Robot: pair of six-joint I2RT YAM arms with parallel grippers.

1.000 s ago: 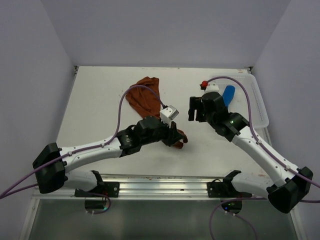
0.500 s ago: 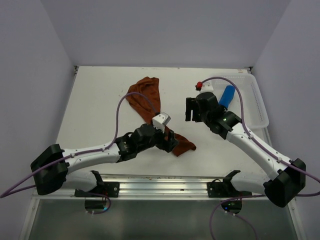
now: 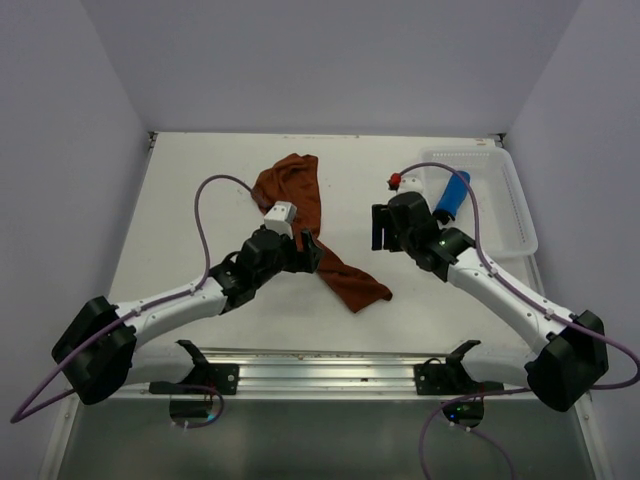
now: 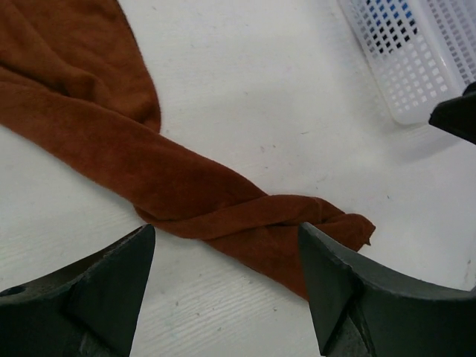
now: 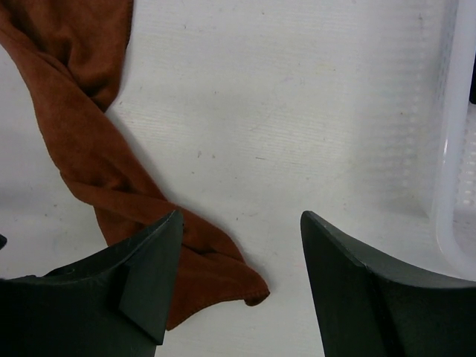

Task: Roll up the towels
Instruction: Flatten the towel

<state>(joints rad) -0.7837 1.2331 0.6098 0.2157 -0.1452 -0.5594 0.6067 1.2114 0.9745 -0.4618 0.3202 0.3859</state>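
- White table (image 3: 190, 200) is bounded by pale grey walls on the left, right and far sides, with a metal rail along its near edge.
- Two arms are reached inward over the table from their bases at the near corners.
- Rust towel (image 3: 305, 215) is laid out in a long twisted strip, running from a bunched end at far centre down to a pointed end near the middle of the table.
- Basket (image 3: 520, 215), white mesh, is set at the far right edge of the table.
- Blue cylinder (image 3: 455, 192) is seen inside the basket.
- Left gripper (image 4: 223, 282) is spread wide, with nothing between its fingers; it is held above the rust towel's twisted near stretch.
- Right gripper (image 5: 238, 275) is also spread apart and empty, poised over bare table between the rust towel's near tip and the basket.
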